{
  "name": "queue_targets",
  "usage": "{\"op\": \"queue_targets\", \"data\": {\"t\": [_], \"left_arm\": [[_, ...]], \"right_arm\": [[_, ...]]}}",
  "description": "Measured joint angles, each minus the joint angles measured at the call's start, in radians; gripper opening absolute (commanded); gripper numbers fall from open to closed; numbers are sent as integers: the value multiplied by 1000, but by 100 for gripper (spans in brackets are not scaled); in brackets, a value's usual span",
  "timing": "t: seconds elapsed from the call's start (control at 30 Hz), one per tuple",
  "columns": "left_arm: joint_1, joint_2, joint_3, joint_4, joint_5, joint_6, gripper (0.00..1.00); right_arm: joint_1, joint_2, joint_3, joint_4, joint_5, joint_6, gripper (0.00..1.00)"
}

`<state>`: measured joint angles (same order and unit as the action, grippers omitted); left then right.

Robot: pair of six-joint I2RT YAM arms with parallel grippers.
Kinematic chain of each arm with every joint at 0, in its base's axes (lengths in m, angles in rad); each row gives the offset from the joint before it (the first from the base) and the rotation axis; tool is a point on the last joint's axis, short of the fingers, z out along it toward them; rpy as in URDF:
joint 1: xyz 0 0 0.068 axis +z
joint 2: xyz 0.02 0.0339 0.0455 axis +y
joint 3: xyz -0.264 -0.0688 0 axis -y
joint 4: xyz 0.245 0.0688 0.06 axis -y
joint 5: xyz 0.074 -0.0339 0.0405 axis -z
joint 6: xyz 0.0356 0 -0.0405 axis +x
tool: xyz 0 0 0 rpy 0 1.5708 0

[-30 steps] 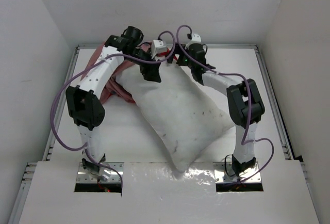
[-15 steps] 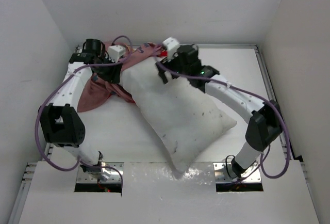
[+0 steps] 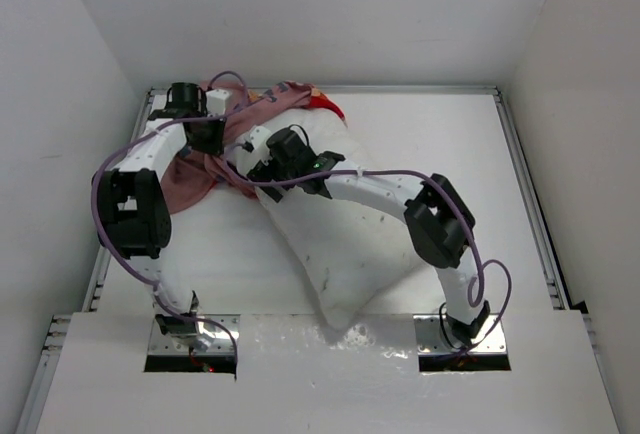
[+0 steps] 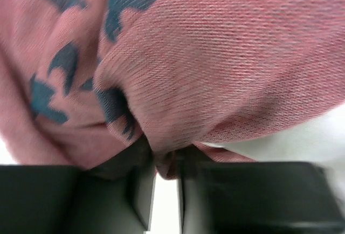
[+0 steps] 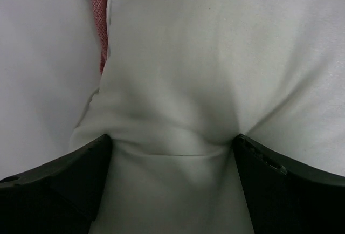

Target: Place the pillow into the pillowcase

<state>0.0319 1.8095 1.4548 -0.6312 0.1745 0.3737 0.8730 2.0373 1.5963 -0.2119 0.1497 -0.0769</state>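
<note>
The white pillow [image 3: 350, 224] lies diagonally across the table, its far end under the edge of the pillowcase [image 3: 195, 179]. That pink-red cloth is bunched at the back left. My left gripper [image 3: 207, 136] sits on this bunch. In the left wrist view its fingers [image 4: 141, 191] stand almost together, and the left gripper [image 4: 164, 161] pinches a fold of the pillowcase [image 4: 215, 56], with a strip of the pillow [image 4: 302, 142] beside it. My right gripper [image 3: 255, 166] presses on the pillow's far left corner. In its wrist view the right gripper [image 5: 172, 139] is wide open, denting the pillow [image 5: 215, 56], pillowcase [image 5: 99, 7] showing at the top.
The white table [image 3: 500, 154] has raised metal rails [image 3: 122, 189] along its sides and is closed in by white walls. The right arm's forearm [image 3: 380, 189] lies across the pillow. Purple cables loop off both arms.
The left gripper has closed on a fold of the pillowcase. The right arm has swung left across the pillow to its far left corner. The pillowcase now lies further over the pillow's far end.
</note>
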Motion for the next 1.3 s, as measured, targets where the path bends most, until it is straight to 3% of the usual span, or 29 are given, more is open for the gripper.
{"op": "queue_targets", "data": {"t": [0.03,0.07,0.1,0.13,0.17,0.3,0.43,0.57,0.73,0.97,1.0,1.03,1.07,1.1,1.13,1.17,1.2,1.3], "left_arm": [[0,3,-1,9,21,-2,10],[0,4,-3,21,50,-3,0],[0,4,-5,28,74,-6,0],[1,3,-9,41,106,-4,0],[1,2,-13,52,133,-4,0],[3,-29,-3,20,272,32,0],[-12,-36,190,-171,414,164,0],[-108,-58,332,-336,439,338,0],[-201,-65,360,-396,530,428,0],[-207,-23,452,-530,705,525,0],[-207,-23,448,-541,713,533,13],[-207,-25,435,-544,717,542,25],[-207,-29,417,-553,724,550,34],[-207,-37,391,-561,724,557,42],[-206,-47,360,-568,722,560,50],[-200,-57,326,-584,720,563,54],[-185,-63,304,-603,721,567,59],[-140,-68,304,-663,736,565,64]], "right_arm": [[1,21,10,1,9,1,85],[1,31,13,2,13,0,75],[1,35,13,2,14,-2,59],[1,35,13,2,13,0,15],[0,35,13,5,10,-2,0],[-4,35,19,16,-6,31,0],[-31,76,128,-4,-35,117,0],[-104,124,255,83,-24,295,0],[-155,124,257,178,73,425,0],[-151,120,182,271,212,586,0],[-152,120,166,294,208,594,0],[-154,120,147,324,192,594,4],[-157,119,124,367,156,592,16],[-160,117,95,410,110,589,67],[-166,108,46,462,42,587,88],[-171,95,0,497,-12,583,99],[-173,85,-31,528,-67,575,99],[-181,-5,-158,537,-178,532,99]]}}
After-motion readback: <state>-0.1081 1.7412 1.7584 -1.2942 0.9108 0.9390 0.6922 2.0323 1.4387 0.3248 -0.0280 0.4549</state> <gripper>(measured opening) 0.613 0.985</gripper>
